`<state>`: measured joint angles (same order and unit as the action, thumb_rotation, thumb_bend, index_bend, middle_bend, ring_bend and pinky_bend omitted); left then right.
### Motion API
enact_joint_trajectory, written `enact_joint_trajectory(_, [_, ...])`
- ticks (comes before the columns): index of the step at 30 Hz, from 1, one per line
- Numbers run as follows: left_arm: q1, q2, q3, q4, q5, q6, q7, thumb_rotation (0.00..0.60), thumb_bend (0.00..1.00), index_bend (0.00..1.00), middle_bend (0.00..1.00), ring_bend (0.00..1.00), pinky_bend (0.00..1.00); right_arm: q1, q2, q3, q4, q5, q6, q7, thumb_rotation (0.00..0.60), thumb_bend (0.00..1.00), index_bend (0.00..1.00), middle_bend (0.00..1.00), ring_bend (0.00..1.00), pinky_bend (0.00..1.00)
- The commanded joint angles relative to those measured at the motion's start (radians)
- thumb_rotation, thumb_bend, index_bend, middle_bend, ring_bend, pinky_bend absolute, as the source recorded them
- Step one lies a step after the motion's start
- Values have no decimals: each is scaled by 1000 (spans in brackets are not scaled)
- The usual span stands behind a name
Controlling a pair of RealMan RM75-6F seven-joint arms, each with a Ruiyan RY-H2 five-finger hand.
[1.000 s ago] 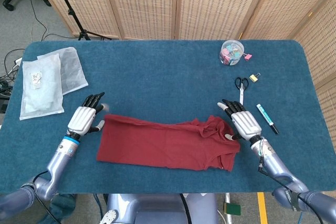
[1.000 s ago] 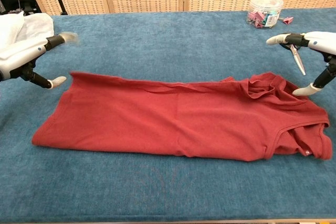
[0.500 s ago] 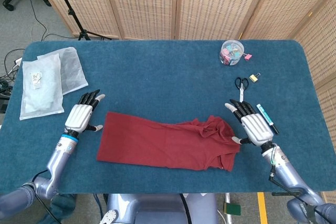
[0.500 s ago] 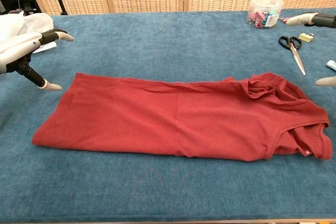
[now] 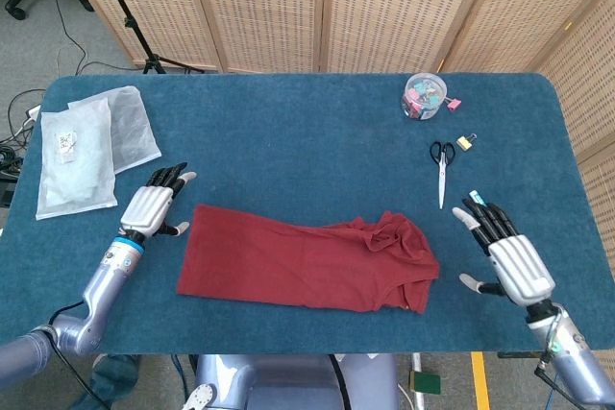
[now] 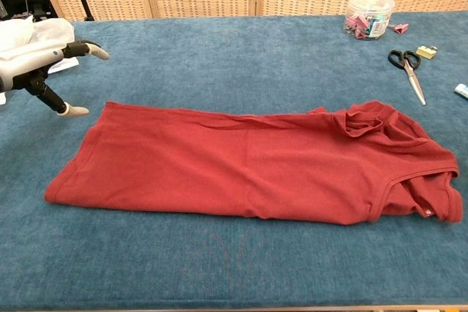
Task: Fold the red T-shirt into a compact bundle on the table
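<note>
red T-shirt (image 5: 303, 263) lies as a long strip left-right on the desk (image 5: 307, 141), left hand (image 5: 149, 208) empty, fingers spread, just off its left end; right hand (image 5: 509, 261) likewise empty, farther off the collar end

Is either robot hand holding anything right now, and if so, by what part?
Nothing is held. The left robot hand and right robot hand are open, both clear of the red T-shirt.

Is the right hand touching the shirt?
Apart. The head view shows bare blue table between the right hand and the shirt; the hand sits well off the collar end, fingers spread, holding nothing.
</note>
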<state>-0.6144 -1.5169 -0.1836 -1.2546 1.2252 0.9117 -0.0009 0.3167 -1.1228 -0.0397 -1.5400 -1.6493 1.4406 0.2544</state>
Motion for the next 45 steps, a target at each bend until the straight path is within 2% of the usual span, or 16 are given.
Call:
enact_joint_trajectory(1, [-32,39,-27,-82,-108,-65,86,600,289,233,0,0,0,-36,16,-16,-6,-34,47,3,600,186,0,0,0,0])
enact_joint_trajectory(10, [-94,52,-35,-151,-338,-83,312,600,305,310,0,0,0,-72,16,-15,23,-65,103,28,600,188,0,0,0,0])
enact_joint_trajectory(20, [-131,13,-15,-138,-466,-72,393,600,331,358,0,0,0,-78,16,-4,42,-73,106,58,600,189,0,0,0,0])
enact_joint_trajectory(24, [-137,-3,-7,-126,-485,-70,398,600,359,375,0,0,0,-81,18,-1,45,-75,108,67,600,190,0,0,0,0])
enact_joint_trajectory(45, [-141,-42,18,-81,-481,-70,372,600,374,449,0,0,0,-90,18,10,46,-87,109,73,600,187,0,0,0,0])
